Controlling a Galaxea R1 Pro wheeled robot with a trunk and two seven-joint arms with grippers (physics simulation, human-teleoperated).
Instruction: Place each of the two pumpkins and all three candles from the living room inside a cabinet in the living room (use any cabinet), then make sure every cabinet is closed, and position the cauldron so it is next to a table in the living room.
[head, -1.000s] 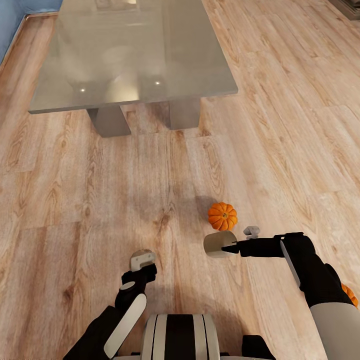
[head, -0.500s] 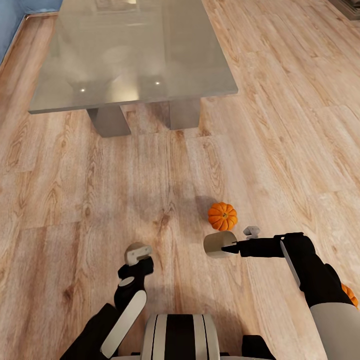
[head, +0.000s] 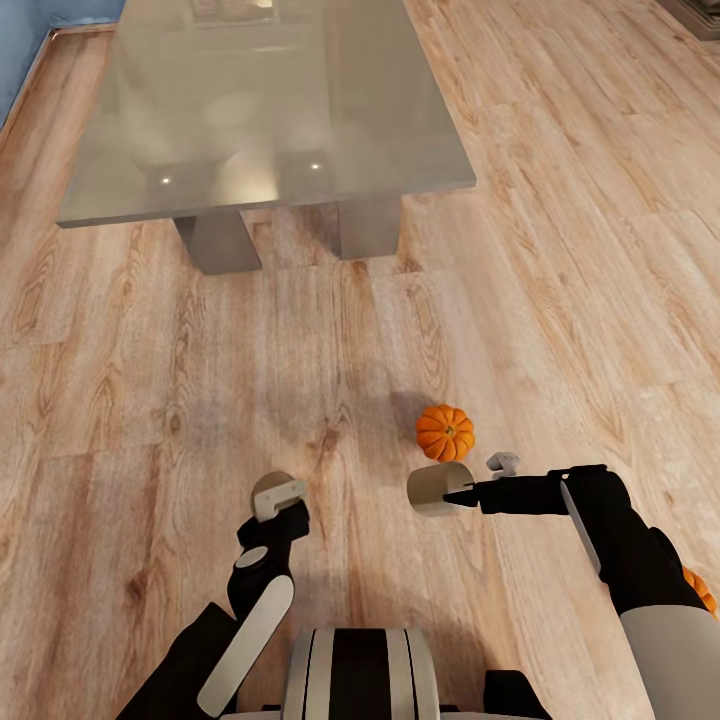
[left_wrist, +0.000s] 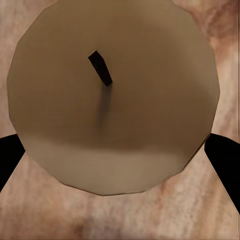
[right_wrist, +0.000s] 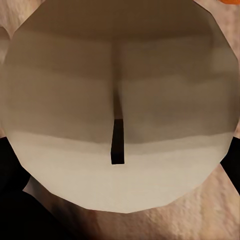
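Observation:
An orange pumpkin (head: 445, 432) rests on the wood floor in front of me. Just short of it, my right gripper (head: 452, 492) is shut on a beige candle (head: 436, 488) held on its side; the right wrist view shows that candle's (right_wrist: 120, 100) wick end close up. My left gripper (head: 278, 502) is shut on a second candle (head: 270, 488), whose top and dark wick (left_wrist: 112, 100) sit between the black fingertips (left_wrist: 225, 160). Another pumpkin (head: 703, 590) peeks out behind my right forearm. The glass-topped table (head: 90, 200) stands ahead. Cabinet and cauldron are out of view.
Wood floor (head: 560, 280) stretches open between me and the table and off to the right. A blue wall (head: 20, 50) runs along the far left. The table's grey legs (head: 218, 242) stand under its near edge.
My left gripper has shifted slightly left and forward with its candle, whose round top now shows more. The right arm, its candle and the pumpkins have not moved.

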